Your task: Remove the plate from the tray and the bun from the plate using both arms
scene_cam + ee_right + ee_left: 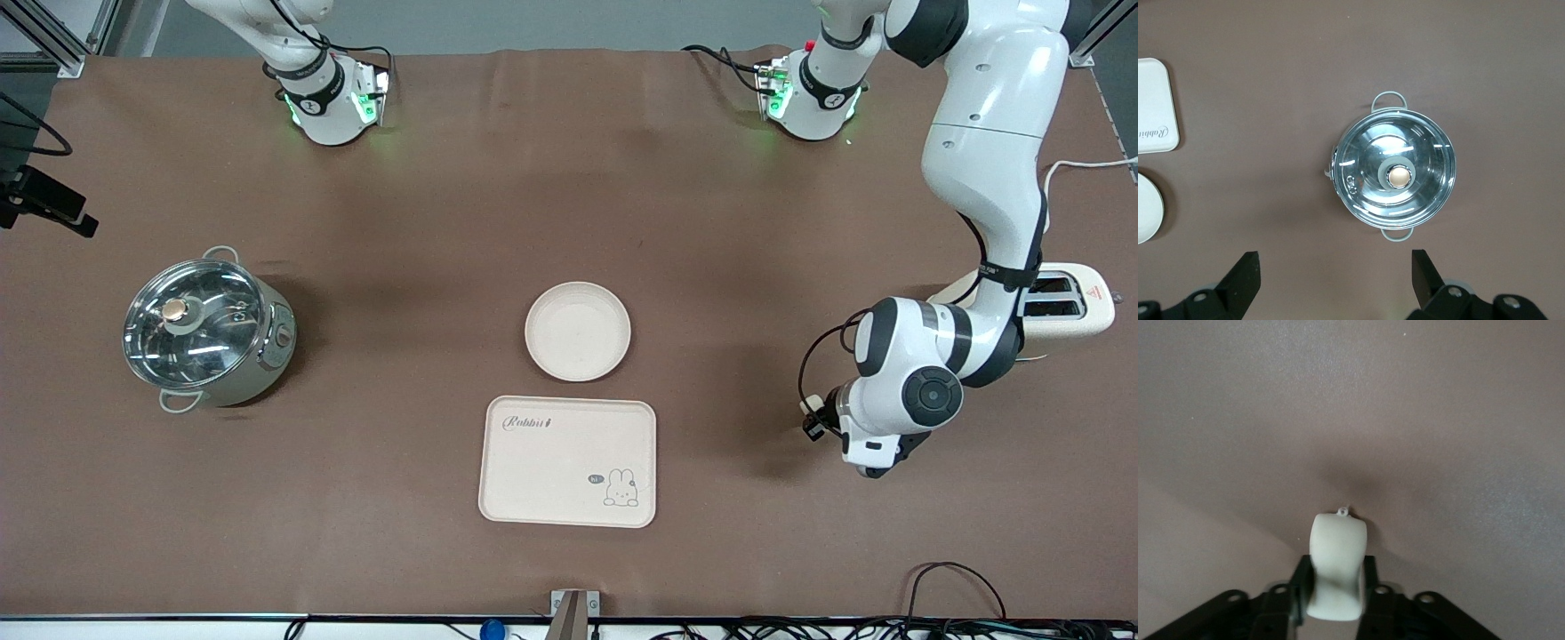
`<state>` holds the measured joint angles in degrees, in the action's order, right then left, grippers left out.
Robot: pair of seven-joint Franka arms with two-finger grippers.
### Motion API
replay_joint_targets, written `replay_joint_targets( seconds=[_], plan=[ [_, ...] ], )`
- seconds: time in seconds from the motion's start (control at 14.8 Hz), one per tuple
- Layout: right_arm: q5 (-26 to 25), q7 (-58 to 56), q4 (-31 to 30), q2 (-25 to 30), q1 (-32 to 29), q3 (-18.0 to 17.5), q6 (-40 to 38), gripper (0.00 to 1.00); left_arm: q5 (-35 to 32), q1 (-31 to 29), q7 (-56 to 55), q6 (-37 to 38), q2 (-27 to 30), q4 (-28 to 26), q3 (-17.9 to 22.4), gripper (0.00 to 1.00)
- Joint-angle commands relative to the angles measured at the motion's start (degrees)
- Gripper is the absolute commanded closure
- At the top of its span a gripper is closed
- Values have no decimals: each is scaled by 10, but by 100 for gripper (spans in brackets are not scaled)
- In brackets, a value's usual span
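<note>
Nearest the front camera, the tray [567, 461], bare, flat on the brown table [444, 222]; just farther off and apart from it, the plate [578, 331], empty too, so both removals look done but for setting the bun down. Toward the left arm's end of the table, the left gripper [1335, 587], closed on the bun [1337, 565], pale chunk pinched upright between the black fingers [1300, 583] over bare cloth, its shadow close beneath. For the step in hand, judged best: lower straight down until the bun meets the cloth, open slowly, lift clear without dragging it, well away from the toaster [1067, 302] beside the arm. Farther along, toward the right arm's end, a steel pot with a glass lid [206, 332]; above it the right gripper [1336, 273], fingers spread wide, holding nothing, waiting. Small in the front view: the bun and the left fingers, at the wrist's inner edge; the right gripper out of frame there.
</note>
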<state>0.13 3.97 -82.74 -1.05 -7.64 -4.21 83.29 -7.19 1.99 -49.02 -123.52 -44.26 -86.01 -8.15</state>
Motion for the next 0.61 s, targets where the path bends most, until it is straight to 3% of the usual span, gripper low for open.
replay_joint_targets(
  seconds=[0.0,0.2,0.54],
  plan=[
    [-6,0,-22,12,18,7,5,0,-12,-5,-12,9,21,6,-10,0],
    [-6,-2,-22,13,12,10,3,0,-13,-7,-1,52,99,6,-11,0],
    [-6,3,-20,12,22,6,19,0,-7,-15,145,178,266,9,-10,0]
  ],
)
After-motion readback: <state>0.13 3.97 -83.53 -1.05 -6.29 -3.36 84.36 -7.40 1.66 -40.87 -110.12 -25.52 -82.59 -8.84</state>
